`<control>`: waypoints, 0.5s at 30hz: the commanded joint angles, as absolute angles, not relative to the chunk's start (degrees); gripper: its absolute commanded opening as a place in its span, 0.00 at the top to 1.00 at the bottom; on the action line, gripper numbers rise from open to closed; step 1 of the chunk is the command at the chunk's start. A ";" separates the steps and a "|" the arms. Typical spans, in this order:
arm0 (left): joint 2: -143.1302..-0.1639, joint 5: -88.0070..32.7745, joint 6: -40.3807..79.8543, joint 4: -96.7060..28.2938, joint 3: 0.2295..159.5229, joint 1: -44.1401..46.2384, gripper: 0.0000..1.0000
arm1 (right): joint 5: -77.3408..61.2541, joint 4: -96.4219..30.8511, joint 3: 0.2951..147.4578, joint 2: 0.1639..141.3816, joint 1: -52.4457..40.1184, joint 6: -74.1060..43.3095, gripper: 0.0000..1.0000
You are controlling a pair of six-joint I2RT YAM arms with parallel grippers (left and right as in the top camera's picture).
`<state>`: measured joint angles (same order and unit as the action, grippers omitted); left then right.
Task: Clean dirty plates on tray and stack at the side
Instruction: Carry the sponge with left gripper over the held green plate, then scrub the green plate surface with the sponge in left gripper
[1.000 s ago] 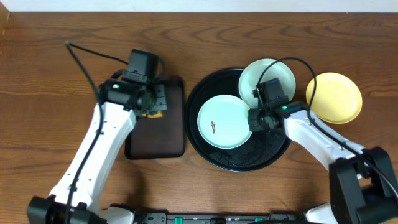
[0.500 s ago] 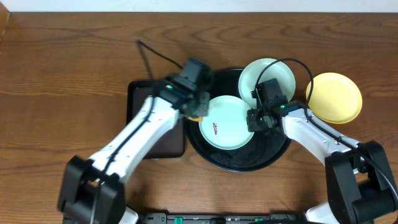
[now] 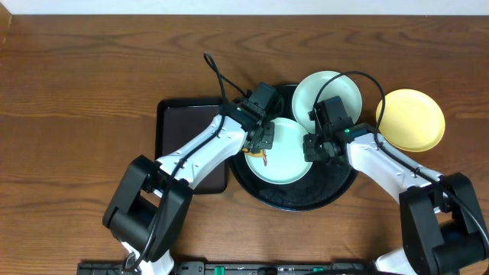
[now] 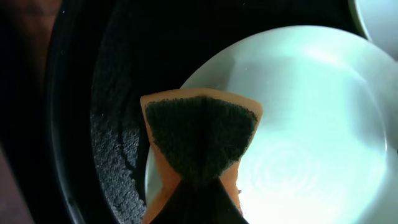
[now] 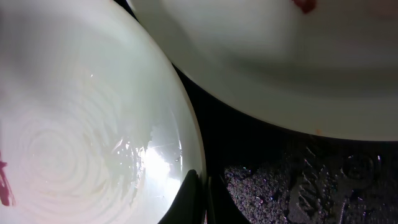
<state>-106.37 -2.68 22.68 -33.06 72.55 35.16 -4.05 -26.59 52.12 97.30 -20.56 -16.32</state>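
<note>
The round black tray (image 3: 336,191) holds a mint-white plate (image 3: 286,156) with a brown smear (image 3: 262,157). A second mint-white plate (image 3: 336,90) lies at the tray's back rim. The yellow plate (image 3: 412,118) lies on the table to the right. My left gripper (image 3: 261,140) is shut on an orange sponge with a dark pad (image 4: 199,134), pressed on the front plate's left edge (image 4: 311,112). My right gripper (image 3: 312,147) is shut on that plate's right rim (image 5: 198,186). The right wrist view shows this plate (image 5: 74,124), the second plate (image 5: 280,68) and the tray floor (image 5: 298,180).
A smaller black rectangular tray (image 3: 187,137) lies left of the round tray, partly under my left arm. Cables arch over both arms. Brown wooden table (image 3: 76,92) surrounds everything.
My left arm has swung right from the rectangular tray, carrying the sponge onto the front plate's left edge. My right gripper has stayed on the plate's rim.
</note>
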 commanded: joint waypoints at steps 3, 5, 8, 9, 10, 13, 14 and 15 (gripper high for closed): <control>-107.53 -2.76 23.49 -30.33 69.80 36.91 0.93 | -3.49 -26.79 52.71 97.49 -21.10 -16.01 0.99; -107.53 -2.74 23.49 -28.93 68.25 37.45 0.93 | -3.49 -26.79 52.71 97.49 -21.10 -16.01 0.99; -107.53 -1.80 23.53 -27.44 66.13 38.11 0.92 | -3.49 -26.79 52.71 97.49 -21.10 -16.01 0.99; -107.53 -1.34 23.64 -27.22 65.69 38.17 0.92 | -3.49 -26.81 52.71 97.49 -21.10 -16.01 0.99; -107.53 -0.16 23.99 -27.03 65.17 38.22 0.93 | -3.49 -26.81 52.71 97.49 -21.10 -16.01 0.99; -107.53 2.02 24.40 -25.89 63.46 38.22 0.93 | -3.49 -26.83 52.71 97.49 -21.10 -16.01 0.99; -107.53 1.98 25.02 -25.45 62.78 38.24 0.92 | -3.49 -26.83 52.71 97.49 -21.10 -16.01 0.99; -107.53 1.96 26.04 -25.15 62.17 38.35 0.92 | -3.46 -26.81 52.71 97.49 -21.10 -16.01 0.99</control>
